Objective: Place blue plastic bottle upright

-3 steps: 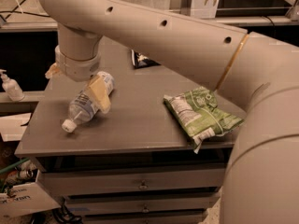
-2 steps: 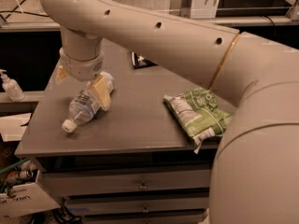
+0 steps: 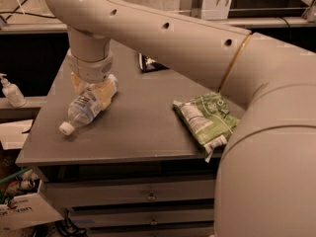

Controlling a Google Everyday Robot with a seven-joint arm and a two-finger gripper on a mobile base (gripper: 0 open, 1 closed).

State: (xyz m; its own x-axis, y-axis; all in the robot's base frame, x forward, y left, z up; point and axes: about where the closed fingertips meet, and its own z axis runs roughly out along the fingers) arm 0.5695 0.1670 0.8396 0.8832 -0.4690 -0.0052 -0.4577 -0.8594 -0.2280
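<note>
The blue plastic bottle (image 3: pixel 85 110) is clear with a white cap (image 3: pixel 65 128) and a pale label. It lies on its side on the left part of the grey table (image 3: pixel 143 132), cap pointing to the front left. My gripper (image 3: pixel 93 89) hangs straight down from the arm over the bottle's base end. It is closing, with one yellowish finger (image 3: pixel 105 95) on the near side of the bottle and the other behind it. The bottle rests on the table.
A green snack bag (image 3: pixel 207 118) lies at the right of the table near the front edge. A dark flat object (image 3: pixel 148 63) lies at the back. A small white pump bottle (image 3: pixel 11 92) stands on a shelf to the left. Drawers are below the table.
My gripper has come down lower over the bottle, and its fingers now stand on both sides of the base end. The bottle still lies in about the same place.
</note>
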